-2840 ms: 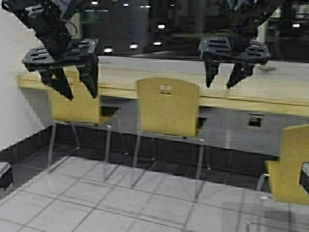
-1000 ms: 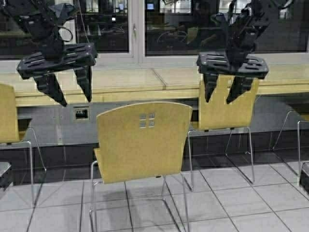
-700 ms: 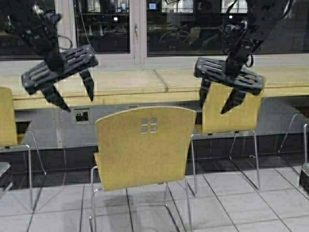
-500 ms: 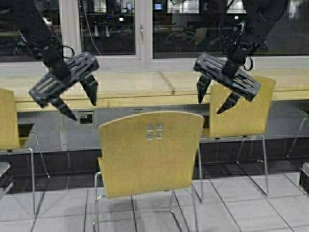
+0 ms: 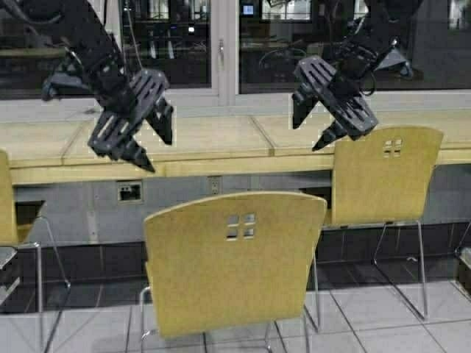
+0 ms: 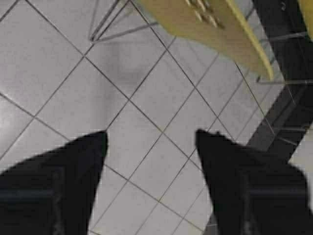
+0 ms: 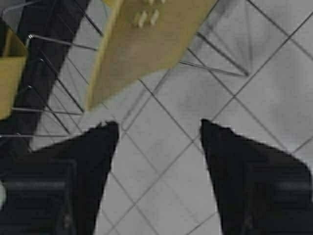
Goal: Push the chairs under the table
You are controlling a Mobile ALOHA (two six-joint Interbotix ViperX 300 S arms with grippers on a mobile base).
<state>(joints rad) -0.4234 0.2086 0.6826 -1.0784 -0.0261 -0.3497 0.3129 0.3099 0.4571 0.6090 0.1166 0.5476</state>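
Standing out on the floor: the near tan plywood chair with a curved back and four small holes [image 5: 234,265] – it is in the middle, near the robot, back turned this way, well apart from the table.
Table: the long pale-wood counter top with a thick front edge [image 5: 221,147] runs from left to right along the far wall, under the dark windows [image 5: 176,37].
Right chair: a second tan plywood chair on thin chrome legs [image 5: 384,176] stands at the table's front edge, farther away.
Left edge: a bit of another tan chair [image 5: 6,195] shows there.
Left gripper [image 5: 156,143]: up in the air, left of the near chair – fingers wide apart, holding nothing.
Right gripper [image 5: 310,129]: up in the air, beside the right chair's top, fingers wide apart, holding nothing.
Floor: pale grey tiles [image 6: 146,147].
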